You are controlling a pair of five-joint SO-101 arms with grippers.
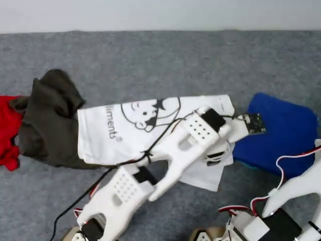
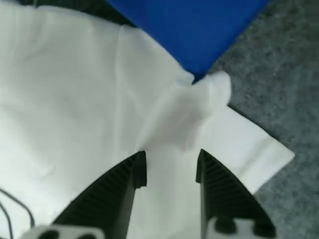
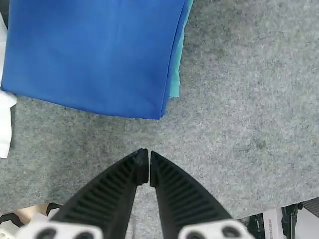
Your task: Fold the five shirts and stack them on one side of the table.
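The white shirt (image 1: 135, 125) lies spread in the middle of the bench (image 1: 200, 55), printed side up, with its right-hand edge rumpled and touching the folded blue shirt (image 1: 281, 135) beside it. The left arm (image 1: 175, 145) stretches across that white shirt to the rumpled edge. From its wrist you can see the left gripper (image 2: 169, 167) with its fingers spread, standing either side of a raised ridge of white cloth that runs up to the corner of the blue shirt.

The blue shirt sits flat on the right side of the bench, and a teal edge (image 3: 174, 74) peeks out from under it along one side. The right gripper (image 3: 148, 154) hangs over bare grey bench just beside that shirt, its fingers pressed together on nothing.

Over on the left, a dark olive shirt (image 1: 47, 120) lies in a crumpled heap with the white shirt's left edge overlapping it. A red shirt (image 1: 7, 130) is bunched at the far left edge, touching the olive one.
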